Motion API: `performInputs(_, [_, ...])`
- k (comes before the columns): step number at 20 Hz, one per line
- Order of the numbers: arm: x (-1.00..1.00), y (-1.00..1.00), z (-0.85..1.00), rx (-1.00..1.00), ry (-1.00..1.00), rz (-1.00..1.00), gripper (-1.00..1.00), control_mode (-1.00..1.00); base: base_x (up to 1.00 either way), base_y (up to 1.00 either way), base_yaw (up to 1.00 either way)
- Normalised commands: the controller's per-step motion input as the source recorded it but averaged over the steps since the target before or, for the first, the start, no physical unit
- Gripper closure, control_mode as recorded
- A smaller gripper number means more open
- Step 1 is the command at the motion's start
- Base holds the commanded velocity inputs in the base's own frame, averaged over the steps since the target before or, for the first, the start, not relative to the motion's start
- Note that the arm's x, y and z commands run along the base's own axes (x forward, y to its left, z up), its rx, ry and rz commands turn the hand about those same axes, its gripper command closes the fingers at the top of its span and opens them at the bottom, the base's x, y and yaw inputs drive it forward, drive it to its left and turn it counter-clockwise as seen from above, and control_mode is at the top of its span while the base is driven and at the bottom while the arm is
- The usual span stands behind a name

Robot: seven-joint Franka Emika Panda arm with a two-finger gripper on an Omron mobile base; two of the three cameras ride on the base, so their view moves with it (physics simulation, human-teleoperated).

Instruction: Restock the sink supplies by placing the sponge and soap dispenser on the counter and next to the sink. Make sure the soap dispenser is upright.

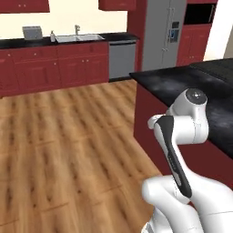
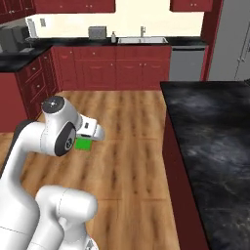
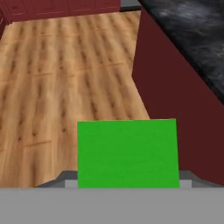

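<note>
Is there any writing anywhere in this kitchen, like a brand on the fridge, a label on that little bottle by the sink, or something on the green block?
No text can be read in these pictures.
Soap dispenser: too small to show any label.
Fridge: a dark door panel, no legible brand.
Toaster: plain silver, no visible marking.
Green block at the gripper: plain green face, no print.

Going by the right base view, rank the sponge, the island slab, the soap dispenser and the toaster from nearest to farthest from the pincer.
From the pincer:
1. Sponge: right at the pincer's tips, above the floor.
2. Island slab: off to the right.
3. Soap dispenser and toaster: both far back, left of the sink; too close to call.
</note>
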Motion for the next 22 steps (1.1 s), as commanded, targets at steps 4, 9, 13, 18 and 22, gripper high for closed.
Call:
performInputs(4, [0.0,0.0,0.0,0.0,0.0,0.0,1.0,1.0,1.0,0.3,0.06])
performInputs(9, [0.0,0.0,0.0,0.0,0.0,0.0,1.0,1.0,1.0,0.29,0.07])
performInputs(13, [0.0,0.0,0.0,0.0,0.0,0.0,1.0,1.0,1.0,0.29,0.07])
performInputs(18, [0.0,0.0,0.0,0.0,0.0,0.0,1.0,1.0,1.0,0.18,0.06])
performInputs(22, [0.0,0.0,0.0,0.0,0.0,0.0,1.0,1.0,1.0,0.08,0.04])
